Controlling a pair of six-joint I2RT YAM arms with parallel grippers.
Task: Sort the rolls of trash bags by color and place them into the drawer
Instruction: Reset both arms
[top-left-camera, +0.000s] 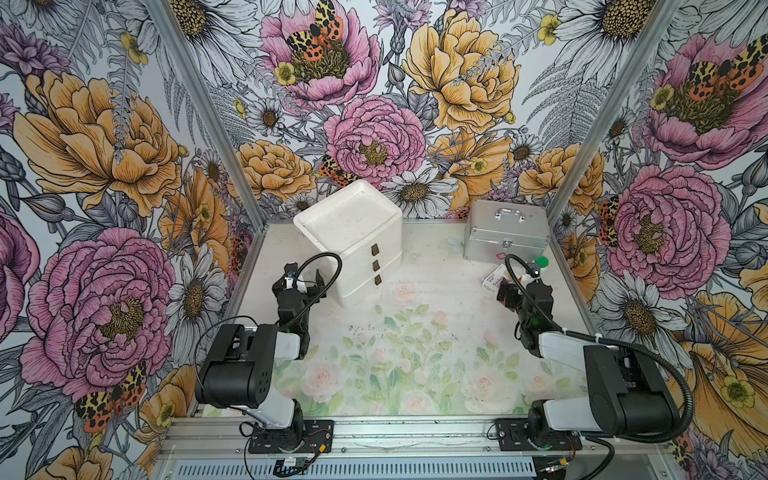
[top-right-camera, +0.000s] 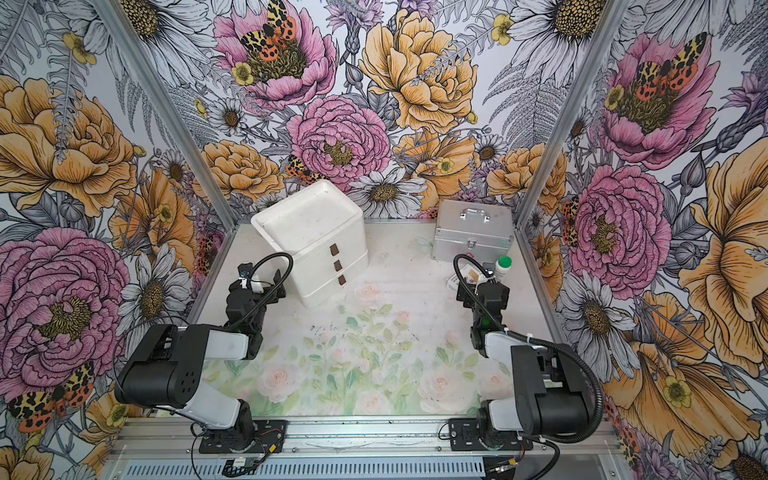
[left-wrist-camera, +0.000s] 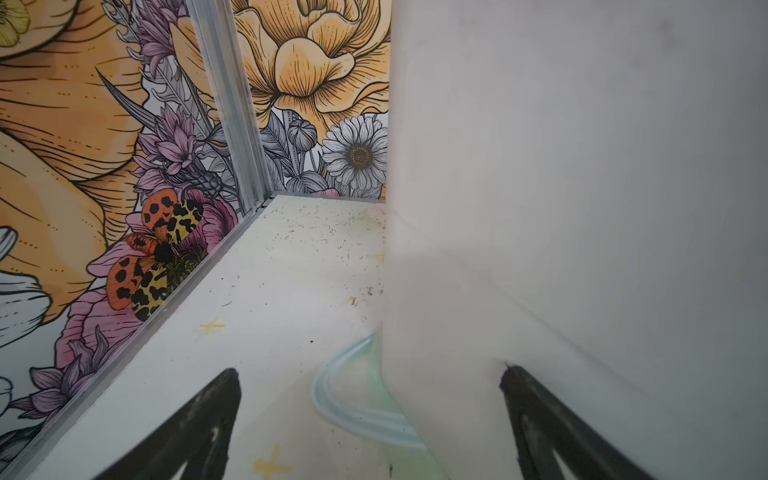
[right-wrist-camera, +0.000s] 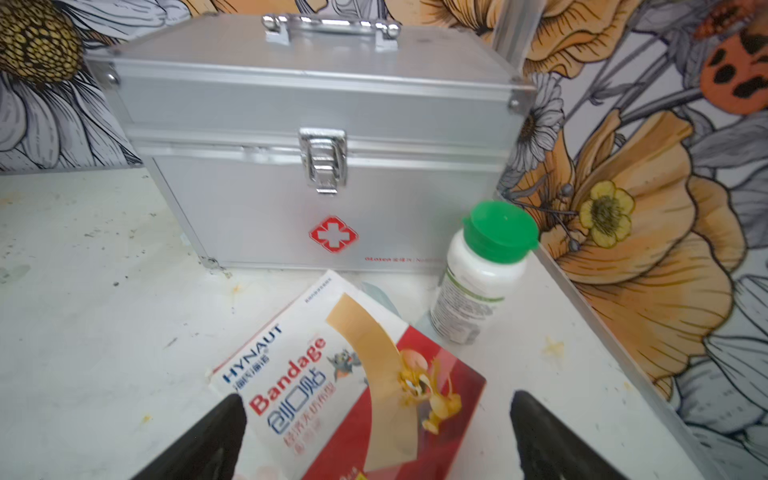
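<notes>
- Lowest in both top views, an aluminium rail (top-left-camera: 415, 432) carries the bases of the black-and-white left arm (top-left-camera: 245, 370) and right arm (top-left-camera: 615, 390).
- At left of centre in the frame, the left tool (top-left-camera: 303, 277) has its jaws spread wide and holds nothing. It sits just beside the lower left side of the white plastic chest of three stacked drawers (top-left-camera: 353, 224).
- That chest stands on the pale floral-printed bench (top-left-camera: 395, 353), above the centre of the frame near the back wall and turned at an angle. Its three small brown pull tabs (top-left-camera: 377, 264) face lower right, and all three drawers are pushed in.
- In the left wrist view the chest's plain white wall fills much of the picture. One black finger (left-wrist-camera: 540, 424) overlaps it and may be touching, but the blur hides any gap.
- At right of centre, the right tool (top-left-camera: 524, 287) is also wide open and empty. In the right wrist view its fingers stand either side of the near end of a red-and-white cardboard bandage box (right-wrist-camera: 353, 374) lying flat on the bench.
- In the upper right of the bench stands a silver metal case (top-left-camera: 505, 232) with a top handle, a front latch and a red cross sticker. Its lid is shut.
- Upright just beside the case's front right corner is a white plastic bottle with a green cap (top-left-camera: 540, 262), near the box.
</notes>
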